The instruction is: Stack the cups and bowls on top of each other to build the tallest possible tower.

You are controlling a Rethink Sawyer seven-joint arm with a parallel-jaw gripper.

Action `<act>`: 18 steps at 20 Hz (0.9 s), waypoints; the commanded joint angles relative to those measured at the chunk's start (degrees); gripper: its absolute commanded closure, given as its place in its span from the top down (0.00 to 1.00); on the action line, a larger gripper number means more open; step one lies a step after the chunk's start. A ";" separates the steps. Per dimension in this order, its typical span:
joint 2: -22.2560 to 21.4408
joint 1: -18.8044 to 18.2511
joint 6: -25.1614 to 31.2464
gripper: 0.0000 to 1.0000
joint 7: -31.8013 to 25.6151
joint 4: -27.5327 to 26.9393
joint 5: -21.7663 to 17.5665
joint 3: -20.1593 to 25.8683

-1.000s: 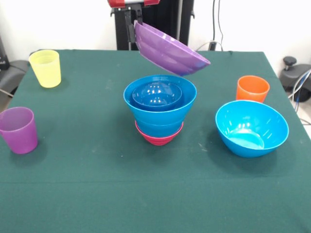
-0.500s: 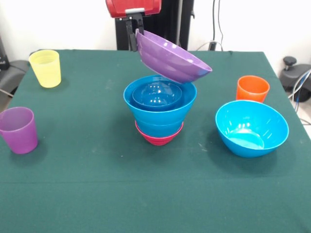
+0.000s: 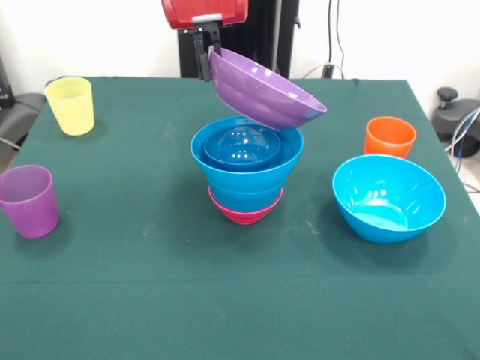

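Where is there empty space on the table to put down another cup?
The front strip of the green table is bare, and so is the patch between the purple cup and the tower. It is crowded on the right, where the orange cup sits close behind the blue bowl.

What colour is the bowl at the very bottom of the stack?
Magenta bowl, partly hidden under the blue ones; front view.

Pincer (image 3: 207, 51) holds tilted purple bowl (image 3: 264, 90) above tower (image 3: 246, 169).
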 commanded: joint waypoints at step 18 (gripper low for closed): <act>5.22 4.21 -1.61 0.00 1.98 -5.85 -3.57 -4.12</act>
